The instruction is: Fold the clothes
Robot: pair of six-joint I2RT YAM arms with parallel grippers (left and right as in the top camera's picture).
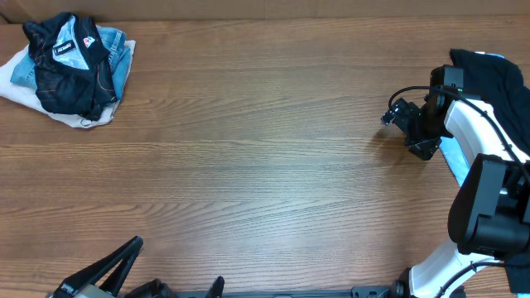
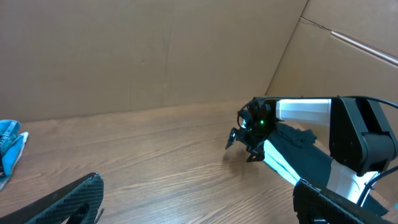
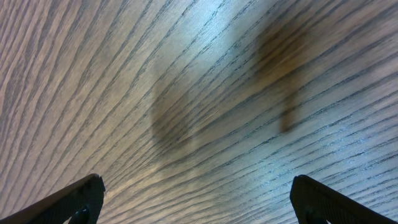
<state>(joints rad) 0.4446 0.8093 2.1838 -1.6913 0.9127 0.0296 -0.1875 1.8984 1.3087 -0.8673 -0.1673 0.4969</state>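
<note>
The clothes [image 1: 73,62], a crumpled black jersey with white print patches and thin orange lines, lie on top of a pile at the table's far left corner. My left gripper [image 1: 166,280] sits at the near edge, far from the pile, open with only bare wood between its fingers [image 2: 199,202]. Far across the table, my right gripper [image 1: 404,131] hovers open just over the wood at the right side. Its wrist view shows nothing but table grain between the fingers [image 3: 196,202].
Light blue jeans [image 1: 122,60] and a white cloth [image 1: 16,87] lie under the jersey. A plain black garment [image 1: 493,79] with a cyan edge lies at the right, under my right arm [image 1: 476,136]. Cardboard walls [image 2: 155,56] stand behind the table.
</note>
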